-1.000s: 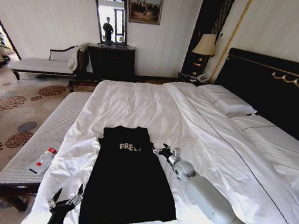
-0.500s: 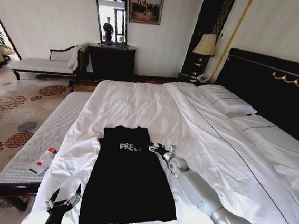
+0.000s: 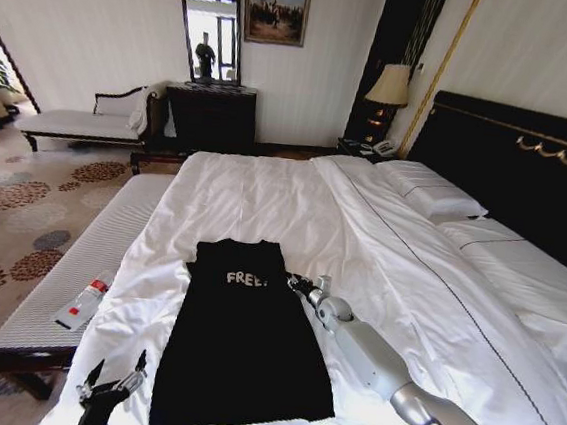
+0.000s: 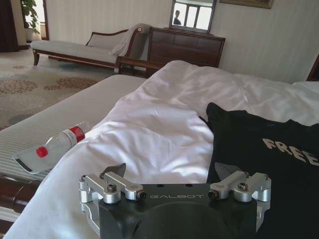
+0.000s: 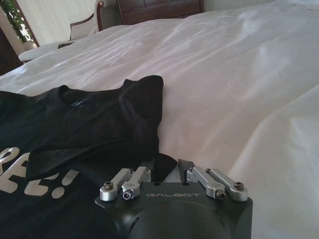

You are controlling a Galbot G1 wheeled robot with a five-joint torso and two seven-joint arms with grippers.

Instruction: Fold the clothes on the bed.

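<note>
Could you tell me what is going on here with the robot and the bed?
The robot is folding a black T-shirt lying on the white bed, with its sides folded in. Its right gripper is closing on the shirt's edge beside the "FREE!" lettering. The left gripper is open near the shirt's lower corner, over the sheet.

The T-shirt (image 4: 259, 149) lettering runs off the frame edge (last characters cut) in the left wrist view.
</note>
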